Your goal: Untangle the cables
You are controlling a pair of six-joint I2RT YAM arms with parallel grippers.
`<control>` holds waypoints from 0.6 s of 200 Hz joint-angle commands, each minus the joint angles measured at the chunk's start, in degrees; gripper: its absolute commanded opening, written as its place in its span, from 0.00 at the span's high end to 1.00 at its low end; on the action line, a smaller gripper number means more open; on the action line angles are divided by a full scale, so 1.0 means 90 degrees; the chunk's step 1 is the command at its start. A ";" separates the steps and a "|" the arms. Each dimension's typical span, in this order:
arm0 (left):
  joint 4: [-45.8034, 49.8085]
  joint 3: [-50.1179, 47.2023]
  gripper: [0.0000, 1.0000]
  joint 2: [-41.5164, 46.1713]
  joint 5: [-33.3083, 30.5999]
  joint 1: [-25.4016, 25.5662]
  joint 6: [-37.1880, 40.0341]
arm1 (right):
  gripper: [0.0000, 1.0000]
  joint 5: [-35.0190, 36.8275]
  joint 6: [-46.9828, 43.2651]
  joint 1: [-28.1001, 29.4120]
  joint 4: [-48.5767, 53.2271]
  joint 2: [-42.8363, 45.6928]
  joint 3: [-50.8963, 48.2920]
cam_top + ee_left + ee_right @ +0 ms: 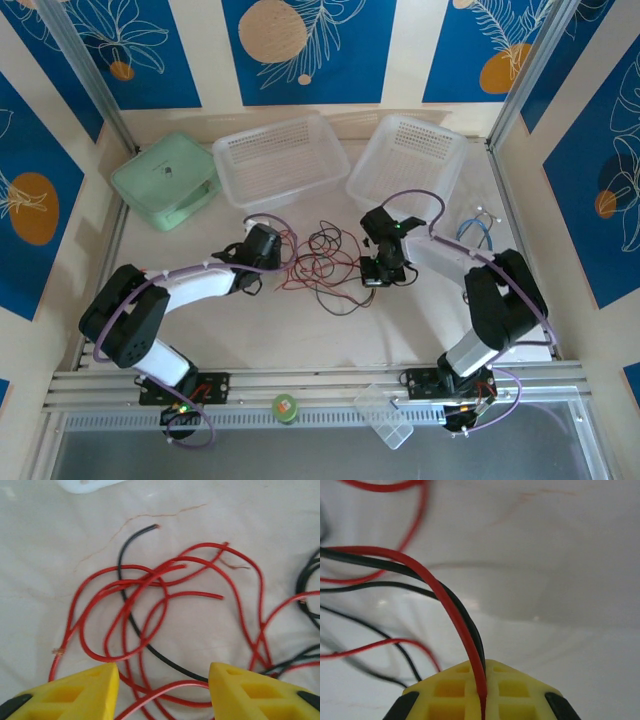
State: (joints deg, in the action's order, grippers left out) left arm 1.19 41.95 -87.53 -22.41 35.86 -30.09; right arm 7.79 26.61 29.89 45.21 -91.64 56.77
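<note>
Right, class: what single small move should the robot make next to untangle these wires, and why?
Probably lower the left gripper and close it on the red strand lying between its open fingers. The right gripper is shut on a red wire and a black wire, so anchoring that strand should let it pull them free.
</note>
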 commanded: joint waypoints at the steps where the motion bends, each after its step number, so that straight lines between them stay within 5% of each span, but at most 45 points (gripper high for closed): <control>1: 0.0165 -0.0133 0.50 -0.0002 -0.0302 -0.0111 -0.0095 | 0.98 0.1099 0.0203 0.0009 0.0750 -0.0255 0.0250; 26: 0.0213 -0.0259 0.50 0.0085 -0.0306 -0.0219 -0.0140 | 0.65 0.1492 0.0461 0.0026 0.0894 -0.0475 0.0424; 45: 0.0300 -0.0308 0.49 0.0286 -0.0276 -0.0244 -0.0092 | 0.51 0.1786 0.0693 0.0029 0.1041 -0.0495 0.0540; 82: 0.0880 -0.0036 0.40 0.1134 0.0010 -0.0097 0.0411 | 0.40 0.1932 0.1177 0.0019 0.1324 -0.0021 0.0755; 120: 0.1813 0.0906 0.31 0.1605 0.0134 0.0565 0.1145 | 0.32 0.0591 0.2083 -0.0097 0.0655 0.1028 0.0064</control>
State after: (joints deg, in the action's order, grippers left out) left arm 11.09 44.01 -75.09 -22.74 37.19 -25.52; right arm 20.88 37.76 29.63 53.08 -88.53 61.19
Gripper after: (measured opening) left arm 0.672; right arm 0.654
